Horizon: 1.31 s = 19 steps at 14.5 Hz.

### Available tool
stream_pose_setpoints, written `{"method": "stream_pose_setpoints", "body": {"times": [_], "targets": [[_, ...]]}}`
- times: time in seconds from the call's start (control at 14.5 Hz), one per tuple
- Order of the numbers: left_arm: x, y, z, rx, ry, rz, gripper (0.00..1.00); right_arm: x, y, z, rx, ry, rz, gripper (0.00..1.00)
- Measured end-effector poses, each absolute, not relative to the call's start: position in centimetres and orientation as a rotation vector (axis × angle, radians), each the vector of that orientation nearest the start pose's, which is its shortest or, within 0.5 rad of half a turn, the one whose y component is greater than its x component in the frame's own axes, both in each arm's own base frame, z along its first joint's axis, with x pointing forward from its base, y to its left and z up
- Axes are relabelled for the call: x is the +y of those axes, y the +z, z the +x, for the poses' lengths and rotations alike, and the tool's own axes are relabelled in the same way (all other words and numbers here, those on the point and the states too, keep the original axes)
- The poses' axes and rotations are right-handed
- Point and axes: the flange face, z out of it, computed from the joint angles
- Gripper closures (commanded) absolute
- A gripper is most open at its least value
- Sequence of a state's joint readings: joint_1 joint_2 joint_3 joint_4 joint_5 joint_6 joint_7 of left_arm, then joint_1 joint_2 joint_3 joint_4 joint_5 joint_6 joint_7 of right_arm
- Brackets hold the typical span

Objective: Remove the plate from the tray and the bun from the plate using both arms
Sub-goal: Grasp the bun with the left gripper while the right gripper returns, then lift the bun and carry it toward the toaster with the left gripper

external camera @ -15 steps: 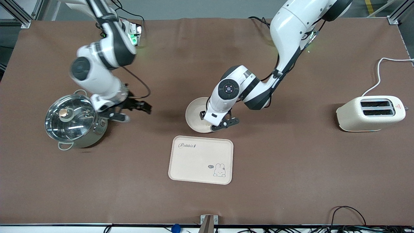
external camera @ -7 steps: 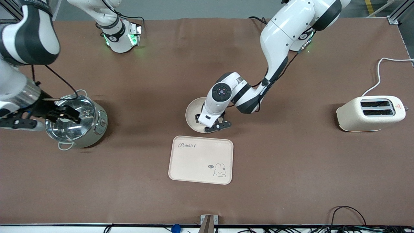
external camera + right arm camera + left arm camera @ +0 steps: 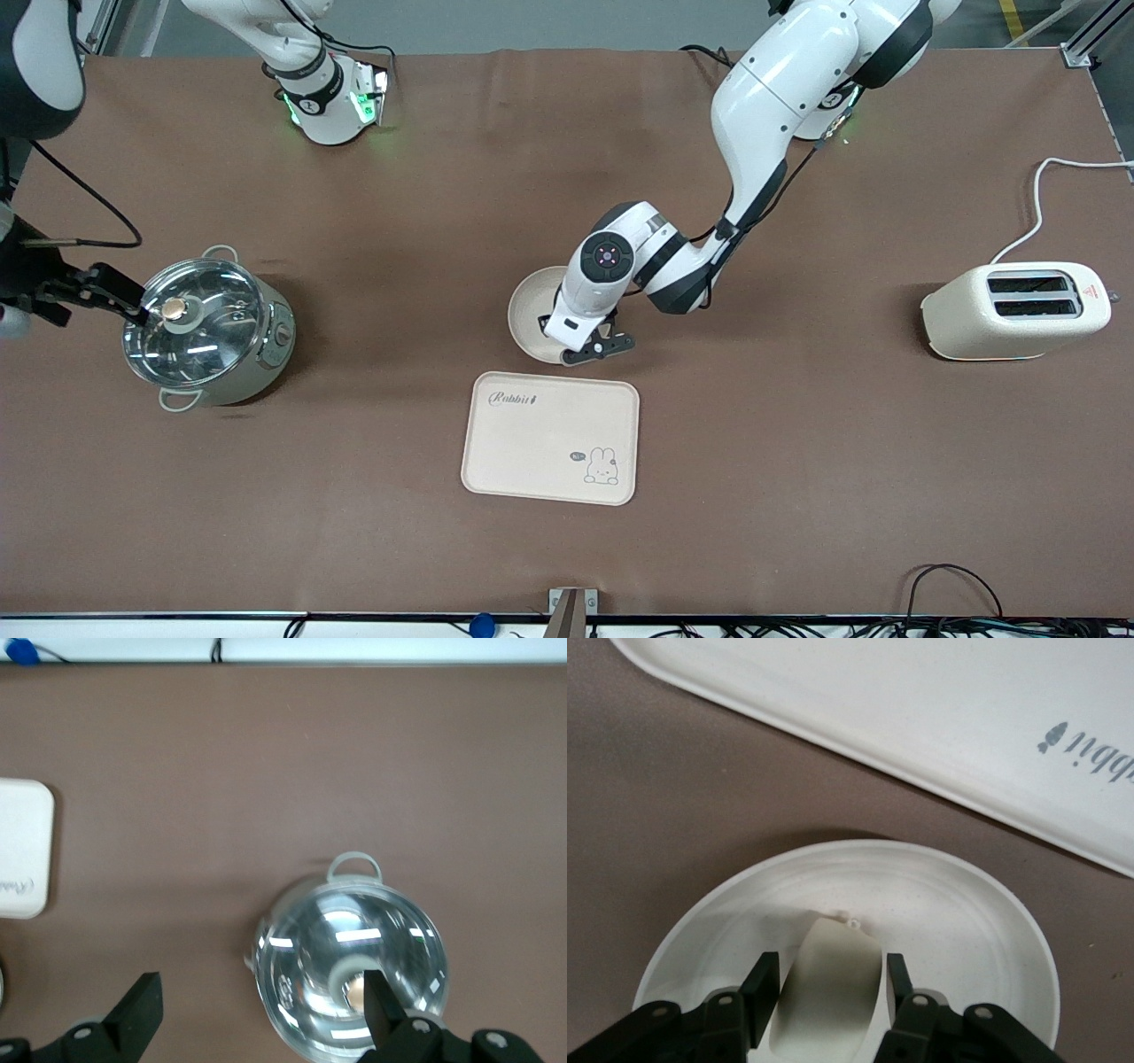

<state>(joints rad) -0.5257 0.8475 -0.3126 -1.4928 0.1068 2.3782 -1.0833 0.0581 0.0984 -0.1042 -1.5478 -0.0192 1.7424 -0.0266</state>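
The round cream plate (image 3: 529,306) lies on the table just farther from the front camera than the tray. In the left wrist view the plate (image 3: 970,904) holds the pale bun (image 3: 833,979), which lies in its middle. My left gripper (image 3: 830,992) is low over the plate and open, one finger on each side of the bun with a small gap on both sides. In the front view the left gripper (image 3: 574,341) covers the bun. My right gripper (image 3: 106,297) is open and empty, up over the pot's edge toward the right arm's end of the table; it also shows in the right wrist view (image 3: 261,1010).
A pale grey-green pot with a glass lid (image 3: 205,330) stands toward the right arm's end and shows in the right wrist view (image 3: 350,979). The cream rabbit tray (image 3: 551,437) lies nearer the front camera than the plate. A cream toaster (image 3: 1014,310) with a cable stands toward the left arm's end.
My right arm has swung from beside the pot, across its lid, toward the right arm's end of the table. My left gripper has shifted a little farther over the plate.
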Motion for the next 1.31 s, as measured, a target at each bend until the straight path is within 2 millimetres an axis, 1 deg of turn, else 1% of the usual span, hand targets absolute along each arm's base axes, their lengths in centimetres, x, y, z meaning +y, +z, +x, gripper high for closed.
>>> {"method": "stream_pose_setpoints", "body": {"times": [0.14,0.21,0.41,0.55,0.62,0.69,0.76,0.83,0.96,1.03,1.1,1.17,1.31], "targets": [[-50.8,19.0,51.2,-0.459,0.132,-3.259,0.71,-3.1,61.1,59.3,0.045,-0.113,-3.181,0.00],[-50.8,19.1,51.2,-0.459,0.131,-3.259,0.74,-3.3,61.8,59.1,0.051,-0.107,-3.182,0.00],[-50.9,19.3,51.4,-0.462,0.124,-3.264,0.74,-3.7,62.4,58.6,0.004,-0.051,-3.175,0.00],[-50.9,20.4,52.1,-0.472,0.103,-3.275,0.73,-4.0,63.4,57.9,-0.004,-0.048,-3.170,0.00],[-50.5,21.2,52.7,-0.485,0.091,-3.274,0.73,-4.1,64.0,57.3,-0.001,-0.042,-3.168,0.00],[-49.7,22.6,53.8,-0.510,0.075,-3.271,0.72,-4.2,64.8,56.6,0.002,-0.040,-3.167,0.00],[-48.3,24.5,55.2,-0.545,0.062,-3.259,0.71,-4.2,65.4,55.8,0.004,-0.041,-3.165,0.00],[-46.2,26.5,56.8,-0.588,0.058,-3.234,0.70,-4.3,65.9,55.1,0.006,-0.041,-3.163,0.00],[-40.7,30.1,59.8,-0.666,0.067,-3.166,0.70,-4.7,65.8,53.7,0.019,-0.026,-3.159,0.00],[-37.9,31.1,61.2,-0.682,0.075,-3.143,0.70,-5.0,65.6,53.1,0.026,-0.021,-3.157,0.00],[-35.1,31.5,62.4,-0.699,0.085,-3.126,0.70,-5.2,65.4,52.7,0.031,-0.017,-3.156,0.00],[-32.3,31.1,63.6,-0.724,0.098,-3.108,0.70,-5.2,65.3,52.4,0.032,-0.017,-3.155,0.00],[-26.8,29.1,65.2,-0.773,0.143,-3.072,0.70,-5.1,65.3,52.3,0.029,-0.023,-3.155,0.00]]}}
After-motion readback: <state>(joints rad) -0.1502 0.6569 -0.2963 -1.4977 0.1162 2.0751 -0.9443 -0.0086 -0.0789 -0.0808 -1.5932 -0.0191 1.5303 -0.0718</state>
